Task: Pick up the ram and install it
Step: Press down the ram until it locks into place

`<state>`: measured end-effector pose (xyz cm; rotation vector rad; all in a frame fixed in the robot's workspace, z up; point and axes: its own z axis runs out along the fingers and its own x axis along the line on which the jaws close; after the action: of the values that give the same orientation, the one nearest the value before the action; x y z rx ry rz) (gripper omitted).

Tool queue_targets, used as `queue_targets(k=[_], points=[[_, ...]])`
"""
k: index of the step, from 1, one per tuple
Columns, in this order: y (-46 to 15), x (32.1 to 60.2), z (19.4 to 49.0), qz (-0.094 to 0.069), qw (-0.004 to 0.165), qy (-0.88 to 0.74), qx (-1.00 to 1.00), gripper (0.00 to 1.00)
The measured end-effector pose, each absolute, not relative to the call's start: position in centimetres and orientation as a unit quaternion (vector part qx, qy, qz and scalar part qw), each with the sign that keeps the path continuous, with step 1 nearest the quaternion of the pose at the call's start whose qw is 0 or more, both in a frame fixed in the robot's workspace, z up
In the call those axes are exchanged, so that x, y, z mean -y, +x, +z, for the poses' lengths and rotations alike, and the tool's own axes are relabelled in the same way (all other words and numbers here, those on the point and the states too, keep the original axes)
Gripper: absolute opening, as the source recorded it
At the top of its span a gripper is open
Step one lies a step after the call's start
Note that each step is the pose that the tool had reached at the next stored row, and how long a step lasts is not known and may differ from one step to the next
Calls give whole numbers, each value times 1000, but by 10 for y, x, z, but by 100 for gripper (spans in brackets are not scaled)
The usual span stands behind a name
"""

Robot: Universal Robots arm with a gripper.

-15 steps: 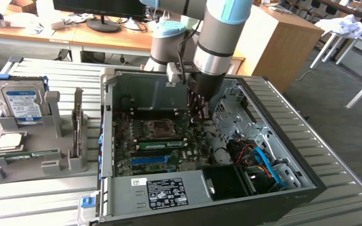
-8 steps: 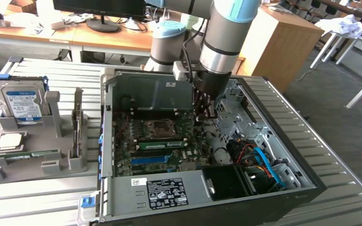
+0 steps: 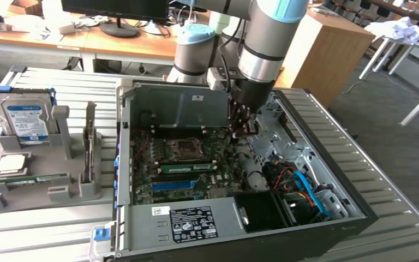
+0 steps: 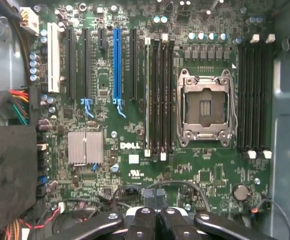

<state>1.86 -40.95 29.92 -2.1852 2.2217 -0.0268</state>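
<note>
An office-like room with wooden desks and a monitor at the back holds a slatted metal counter [image 3: 42, 229]. On it lies an open desktop computer case [image 3: 355, 218], its side panel off and the motherboard [image 3: 187, 164] facing up. At the exterior view's left stands a grey parts holder [image 3: 31, 188], carrying a silver hard drive [image 3: 26, 120] with a blue-white label at its far end and a CPU chip [image 3: 11, 164] nearer the middle.

The robot arm [image 3: 264, 43] reaches down into the case from the far side, and its gripper [image 3: 244, 124] hangs over the far right part of the motherboard. In the wrist view the gripper [image 4: 158, 222] has its fingers [image 4: 142, 225] pressed together, shut, with nothing between them.

The ram [image 3: 186, 167], a green stick, lies seated in a slot on the motherboard just near of the CPU socket [image 3: 184, 147], with a long blue slot [image 3: 174, 185] a little nearer still. The gripper is apart from it, off to the exterior view's right and farther back. In the wrist view the ram [image 4: 147, 95] shows edge-on in the slot row beside the open CPU socket [image 4: 205, 106], with the blue slot [image 4: 117, 62] on its other side.
</note>
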Motion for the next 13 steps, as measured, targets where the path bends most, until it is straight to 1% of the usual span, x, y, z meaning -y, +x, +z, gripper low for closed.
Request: queue_targets(k=[13], points=[[22, 409, 302, -8, 12, -701, -713, 10]])
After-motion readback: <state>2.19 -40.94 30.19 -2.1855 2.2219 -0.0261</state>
